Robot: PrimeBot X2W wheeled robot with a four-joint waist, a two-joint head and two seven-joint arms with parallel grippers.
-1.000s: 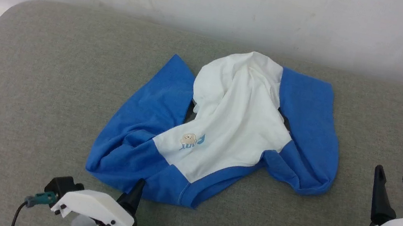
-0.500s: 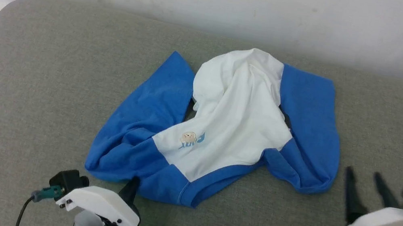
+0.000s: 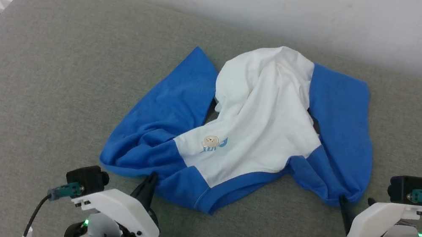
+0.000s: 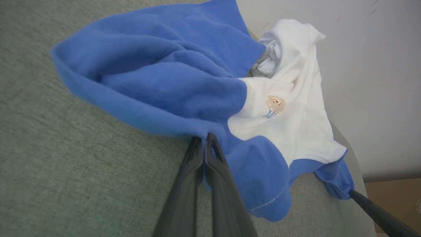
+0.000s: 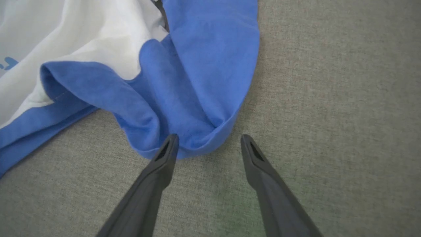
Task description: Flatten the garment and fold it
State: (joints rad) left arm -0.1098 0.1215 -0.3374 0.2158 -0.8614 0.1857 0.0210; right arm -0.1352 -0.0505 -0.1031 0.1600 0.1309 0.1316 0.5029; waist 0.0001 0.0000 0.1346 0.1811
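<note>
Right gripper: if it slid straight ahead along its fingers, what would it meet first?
Most likely the garment: its blue fold lies right at the fingertips of the open right gripper.

Soft even light, faint shadows — wrist views slightly blurred, wide-angle

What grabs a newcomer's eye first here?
The crumpled blue-and-white garment, bright at the middle of the grey padded surface. Then the left end effector, shut on its near blue edge, and the right end effector, open and straddling the end of a blue fold.
</note>
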